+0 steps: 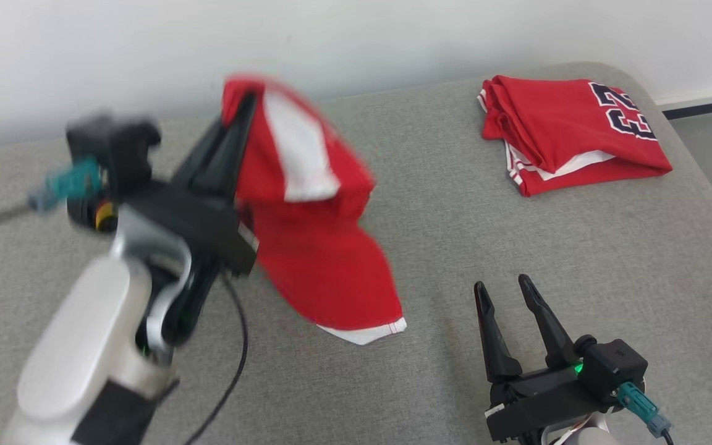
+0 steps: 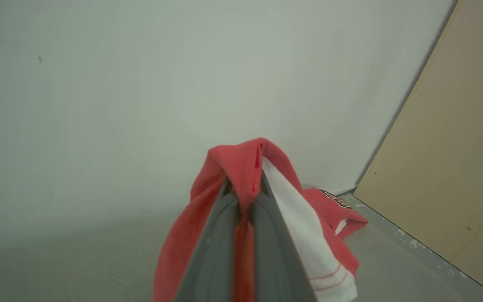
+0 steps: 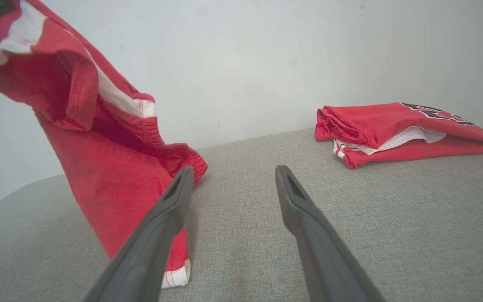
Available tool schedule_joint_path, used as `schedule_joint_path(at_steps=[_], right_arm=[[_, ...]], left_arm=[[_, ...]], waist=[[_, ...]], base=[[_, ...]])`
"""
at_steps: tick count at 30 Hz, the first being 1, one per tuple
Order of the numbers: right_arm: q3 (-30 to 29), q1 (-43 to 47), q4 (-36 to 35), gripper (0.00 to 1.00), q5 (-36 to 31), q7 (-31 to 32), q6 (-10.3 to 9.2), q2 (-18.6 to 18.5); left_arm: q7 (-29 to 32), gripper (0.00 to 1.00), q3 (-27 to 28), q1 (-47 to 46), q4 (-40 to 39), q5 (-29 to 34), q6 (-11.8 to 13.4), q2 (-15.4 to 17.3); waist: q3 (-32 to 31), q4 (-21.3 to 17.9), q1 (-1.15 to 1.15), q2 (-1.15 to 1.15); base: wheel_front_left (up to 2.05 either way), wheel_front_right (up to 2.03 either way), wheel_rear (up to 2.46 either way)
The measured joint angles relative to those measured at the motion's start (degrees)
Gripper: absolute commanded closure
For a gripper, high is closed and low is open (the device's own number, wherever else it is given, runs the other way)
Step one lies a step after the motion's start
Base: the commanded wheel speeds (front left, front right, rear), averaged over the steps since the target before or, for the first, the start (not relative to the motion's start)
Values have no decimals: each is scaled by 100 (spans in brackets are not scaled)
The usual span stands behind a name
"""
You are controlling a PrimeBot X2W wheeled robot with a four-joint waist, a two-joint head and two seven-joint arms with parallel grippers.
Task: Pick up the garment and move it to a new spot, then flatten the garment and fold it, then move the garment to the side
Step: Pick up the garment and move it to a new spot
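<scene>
You are holding the garment (image 1: 319, 247), a pair of red shorts with white panels, in the left gripper (image 1: 246, 104), whose fingers are pinched together on a small bunch of cloth at their very tips. It hangs above the grey padded surface (image 1: 430, 383), well to the left of the folded red jersey (image 1: 569, 133) that lies at the far right corner. The right gripper (image 1: 501, 283) is spread wide and empty, nearer to you than the folded jersey and just right of the garment's white hem; whether that hem touches the surface cannot be told. Because so little cloth is caught, a quick swing could pull it free and drop it in a heap. The low hem may drag and bunch, making flattening harder. Carried too far toward the folded jersey, it could land on it and disturb the stack. The open right fingers could also snag the hanging cloth.
</scene>
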Motion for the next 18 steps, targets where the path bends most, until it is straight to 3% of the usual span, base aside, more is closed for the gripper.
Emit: schedule_joint_path(at_steps=[10,18], right_arm=[[37,75,49,0,-38,0,0,0],[18,111,88,0,-88,0,0,0]], left_arm=[[-722,100,308,1892,563,-378,144,179],[-1056,100,255,2431,1327,-410,67,112]], waist=[[-48,128,0,0],[-119,265,0,0]], base=[[0,0,0],[0,0,0]])
